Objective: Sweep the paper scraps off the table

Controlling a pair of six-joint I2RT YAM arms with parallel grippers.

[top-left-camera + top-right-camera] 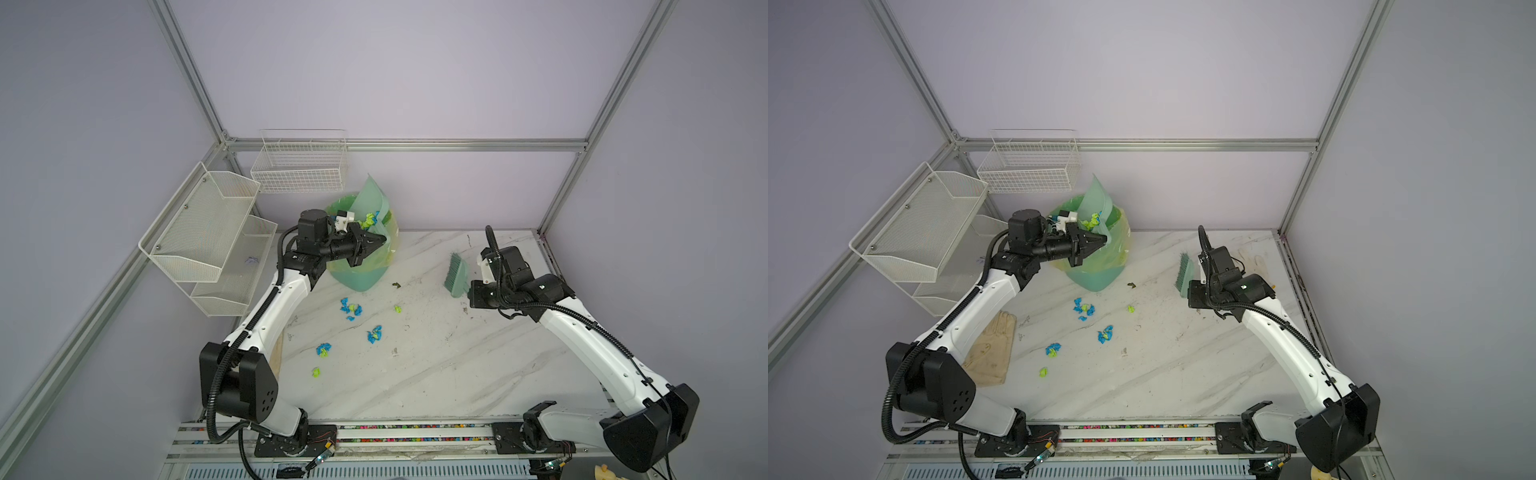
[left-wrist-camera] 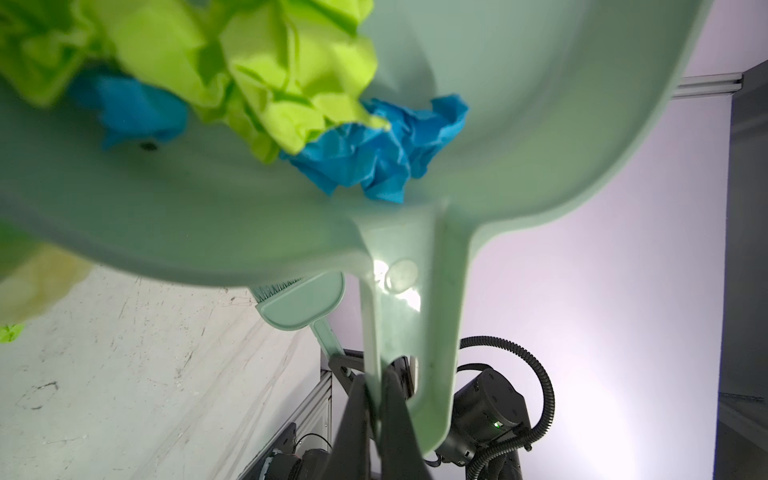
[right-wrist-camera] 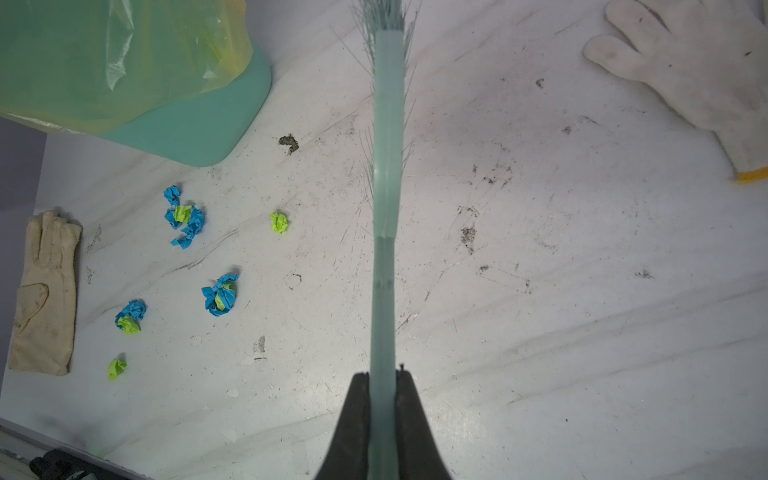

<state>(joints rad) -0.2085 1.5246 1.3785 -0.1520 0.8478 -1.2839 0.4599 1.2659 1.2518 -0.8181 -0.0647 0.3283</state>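
Left gripper clamps dustpan handle; right gripper clamps brush, bristles cropped in wrist view.

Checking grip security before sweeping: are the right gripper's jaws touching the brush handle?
Touching. The right wrist view shows the right gripper clamping the brush handle, jaws flush on both sides.

the setting is a robotics lab test cell. an enclosure of aluminium rails and plain lilac panels surrounds a scuffed, marble-pattern table. a cabled left arm and right arm are bolted to a slotted mounting track along the table's front edge, and a wire basket hangs at the back rail.
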